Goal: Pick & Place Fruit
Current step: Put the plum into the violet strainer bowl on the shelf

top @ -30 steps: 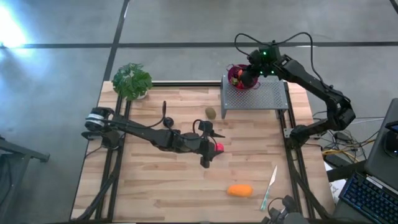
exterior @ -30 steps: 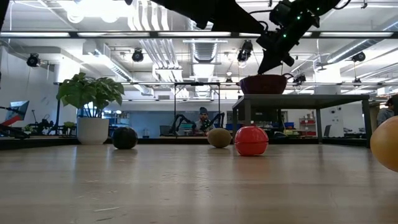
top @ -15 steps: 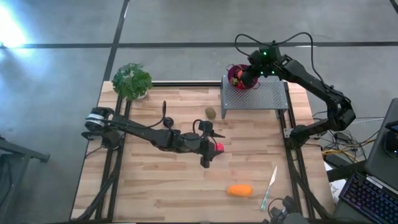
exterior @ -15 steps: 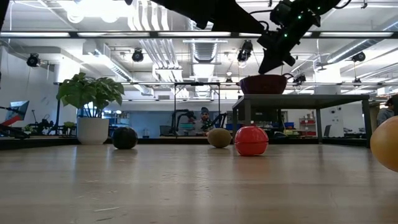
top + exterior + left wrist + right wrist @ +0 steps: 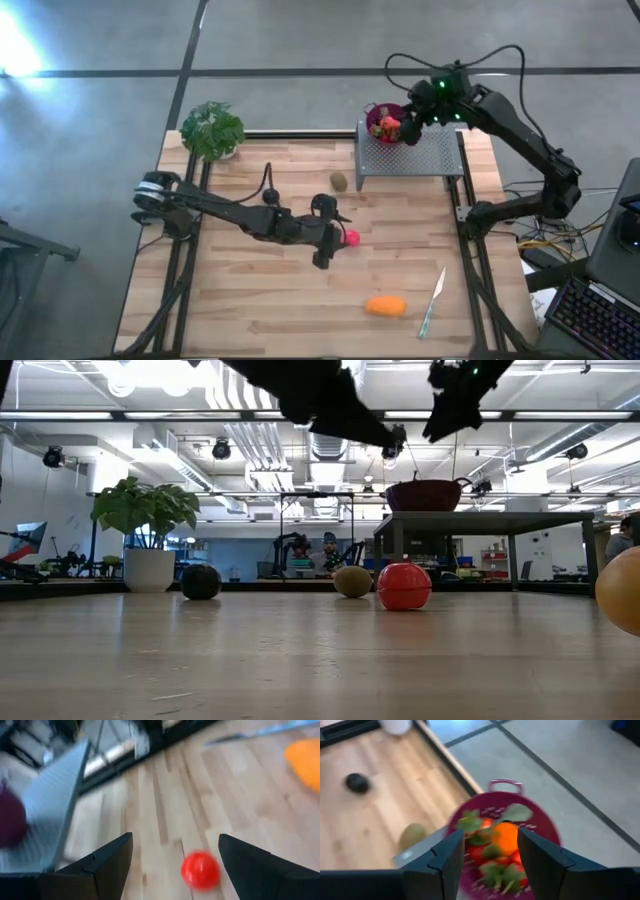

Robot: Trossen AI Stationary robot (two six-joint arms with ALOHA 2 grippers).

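The left gripper [image 5: 335, 243] hangs over the middle of the surface [image 5: 250, 310] with its jaws wide apart and nothing in them — the red ball [image 5: 200, 870] lies between its fingers, just below. The ball looks light, hard and smooth, so it may roll or squirt out; a grip across its widest part seems safest. The right gripper [image 5: 415, 108] hovers over the purple bowl [image 5: 540, 827] on the far right stand [image 5: 420, 155], jaws parted and empty. The bowl holds strawberries [image 5: 495, 870] and an orange berry [image 5: 506, 836]. The kiwi [image 5: 340, 181], dark plum [image 5: 201, 581] and oblong orange piece [image 5: 386, 305] lie loose.
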